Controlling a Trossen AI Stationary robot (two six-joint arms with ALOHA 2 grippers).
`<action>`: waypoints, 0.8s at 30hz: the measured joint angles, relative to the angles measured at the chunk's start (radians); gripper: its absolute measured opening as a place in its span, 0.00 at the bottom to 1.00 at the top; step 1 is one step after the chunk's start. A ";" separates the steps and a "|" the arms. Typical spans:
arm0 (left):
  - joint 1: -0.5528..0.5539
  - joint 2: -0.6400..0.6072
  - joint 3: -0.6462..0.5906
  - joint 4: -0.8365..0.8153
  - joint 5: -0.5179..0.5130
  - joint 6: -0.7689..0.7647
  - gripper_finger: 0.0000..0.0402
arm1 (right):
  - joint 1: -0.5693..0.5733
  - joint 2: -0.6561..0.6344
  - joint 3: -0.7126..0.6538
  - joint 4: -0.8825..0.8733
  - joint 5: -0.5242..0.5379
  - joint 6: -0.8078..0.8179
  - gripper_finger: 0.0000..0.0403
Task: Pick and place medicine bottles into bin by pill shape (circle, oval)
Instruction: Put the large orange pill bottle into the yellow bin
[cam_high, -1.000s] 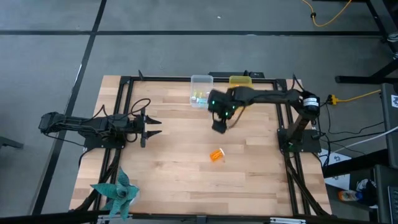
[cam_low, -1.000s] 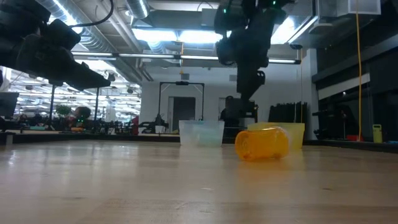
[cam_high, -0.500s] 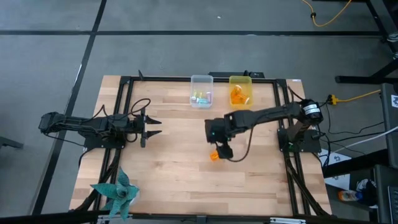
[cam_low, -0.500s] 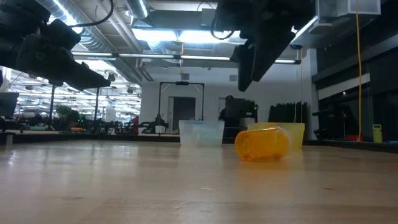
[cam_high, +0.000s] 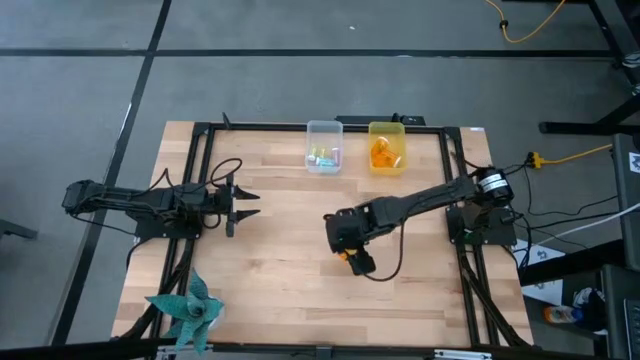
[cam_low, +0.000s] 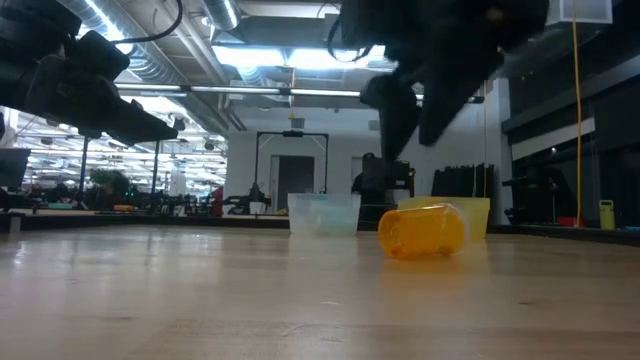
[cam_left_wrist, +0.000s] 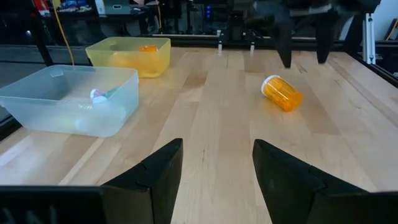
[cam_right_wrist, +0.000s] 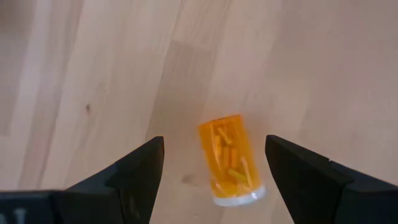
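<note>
Amber bottle (cam_right_wrist: 229, 163) seen lying on its side on tabletop (cam_high: 280, 270), near middle, white cap visible at one end. Right gripper (cam_right_wrist: 214, 168) poised above bottle, fingers (cam_right_wrist: 140, 171) spread wide on either side, bottle not touched. Clear bin (cam_high: 324, 146) and yellow bin (cam_high: 386, 146) set side by side at far edge, well apart from bottle. Left gripper (cam_high: 243, 205) parked over left side, fingers spread, nothing held.

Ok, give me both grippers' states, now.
Left gripper: open, empty.
Right gripper: open, empty, above the lying amber translucent bottle.
</note>
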 joint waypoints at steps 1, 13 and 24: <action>0.000 0.000 0.000 0.000 0.000 0.000 0.47 | 0.003 0.014 0.000 0.001 0.000 0.001 0.70; 0.000 0.000 0.000 0.000 0.000 0.026 0.47 | 0.004 0.170 -0.001 -0.015 0.047 0.034 0.70; 0.000 0.000 0.000 0.000 0.000 0.027 0.47 | 0.004 0.222 0.003 -0.069 0.060 0.133 0.65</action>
